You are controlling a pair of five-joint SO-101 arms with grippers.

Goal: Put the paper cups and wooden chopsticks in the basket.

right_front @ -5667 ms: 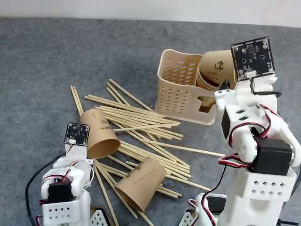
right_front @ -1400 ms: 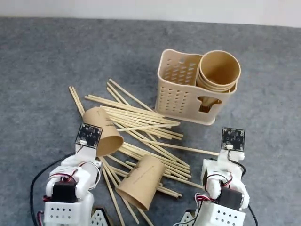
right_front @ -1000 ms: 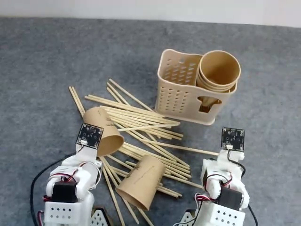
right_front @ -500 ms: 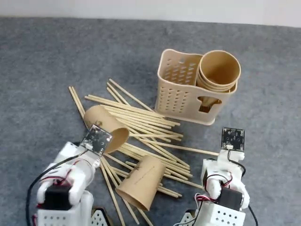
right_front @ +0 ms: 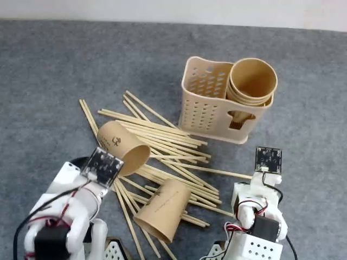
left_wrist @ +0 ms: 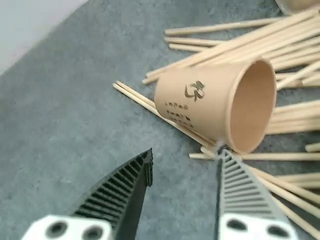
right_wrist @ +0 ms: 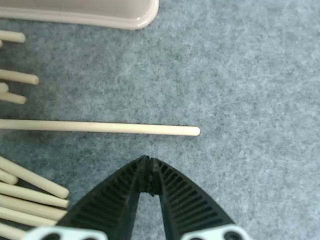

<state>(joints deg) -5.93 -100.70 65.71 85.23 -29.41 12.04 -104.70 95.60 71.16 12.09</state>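
Though nearest of all, logged right gripper (right_wrist: 150,182) pinched shut on nothing, tips just short of a lone chopstick (right_wrist: 100,127). Logged left gripper (left_wrist: 185,152) part open and empty, one fingertip right at the rim of a toppled paper cup (left_wrist: 215,107), contact uncertain. Farther out, second cup (right_front: 162,210) on its side at 5 o'clock of that one, across the chopstick pile (right_front: 162,146). Beyond, basket (right_front: 201,114) at 2 o'clock of the pile, stacked cups (right_front: 252,81) in its 3 o'clock compartment. Risks, as judged:
- cup rolling away over round sticks if nudged at the rim
- thin wall crushing under a hard squeeze
- sticks dragged along and scattered
- tilted cup catching the basket wall on release
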